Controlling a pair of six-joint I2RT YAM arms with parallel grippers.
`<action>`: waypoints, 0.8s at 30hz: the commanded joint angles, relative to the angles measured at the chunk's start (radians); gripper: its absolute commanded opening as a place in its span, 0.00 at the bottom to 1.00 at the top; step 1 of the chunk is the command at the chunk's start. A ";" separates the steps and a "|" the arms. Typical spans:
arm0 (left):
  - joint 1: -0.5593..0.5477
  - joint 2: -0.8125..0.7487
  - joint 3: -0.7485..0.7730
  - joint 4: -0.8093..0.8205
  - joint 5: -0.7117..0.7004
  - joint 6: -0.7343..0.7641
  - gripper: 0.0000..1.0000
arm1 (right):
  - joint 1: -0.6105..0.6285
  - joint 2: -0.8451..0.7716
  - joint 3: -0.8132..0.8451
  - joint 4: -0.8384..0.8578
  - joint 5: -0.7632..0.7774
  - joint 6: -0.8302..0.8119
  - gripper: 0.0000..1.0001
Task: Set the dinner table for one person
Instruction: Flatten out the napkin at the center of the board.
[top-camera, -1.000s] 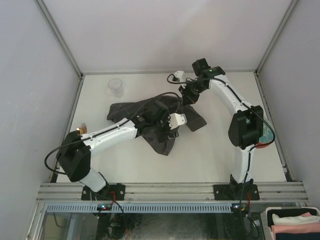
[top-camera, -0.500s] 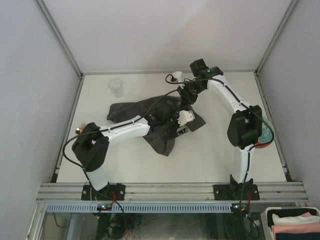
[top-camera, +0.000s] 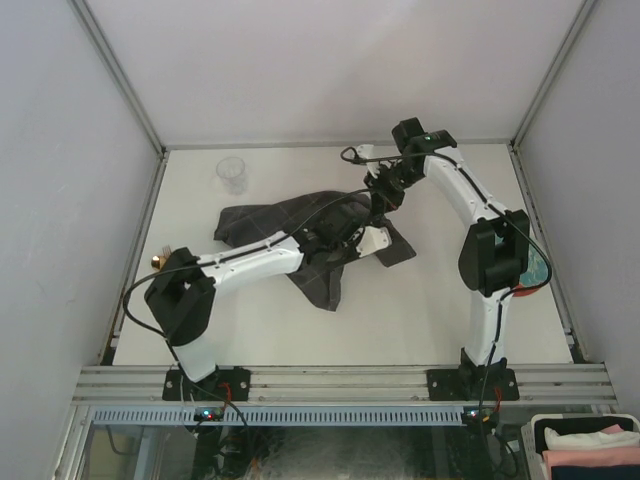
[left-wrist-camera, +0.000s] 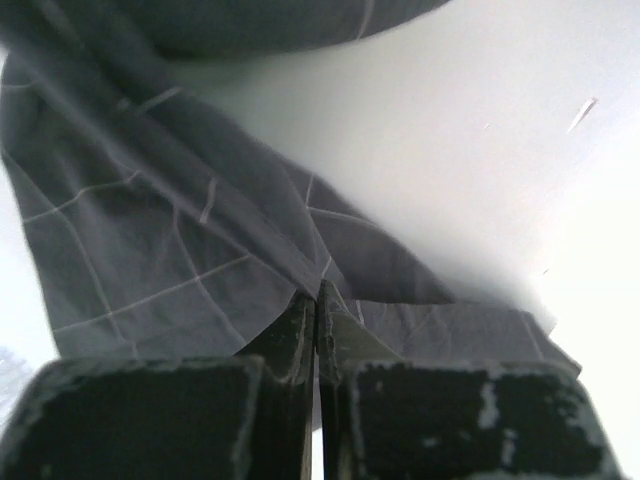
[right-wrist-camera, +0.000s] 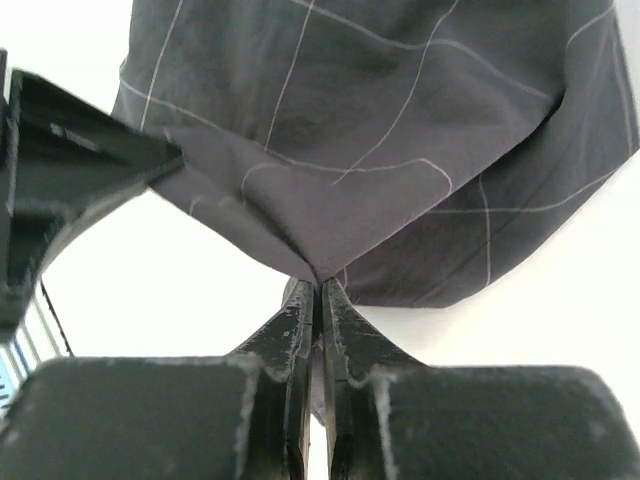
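Left pincer (left-wrist-camera: 316, 296), formerly wide, now tight on grey checked cloth (left-wrist-camera: 150, 250); right pincer (right-wrist-camera: 320, 287) likewise

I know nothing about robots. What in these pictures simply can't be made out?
Top view: teal and red thing at the table's right edge, mostly hidden behind the right arm.
Top view: small brownish object beside the left arm, too small to identify.
Top view: folded fabrics at the bottom right, cut off by the edge.
Left wrist view: left fingers cover where they meet the cloth; how much is pinched is hidden.
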 joint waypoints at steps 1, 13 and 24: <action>0.038 -0.116 0.023 -0.183 -0.083 0.097 0.00 | -0.048 -0.048 0.040 -0.045 -0.016 -0.114 0.00; 0.313 -0.478 0.030 -0.382 -0.172 0.214 0.00 | -0.110 -0.018 0.087 -0.209 0.023 -0.216 0.00; 0.475 -0.520 -0.055 -0.285 -0.080 0.215 0.00 | -0.054 -0.163 -0.117 -0.105 0.035 -0.239 0.47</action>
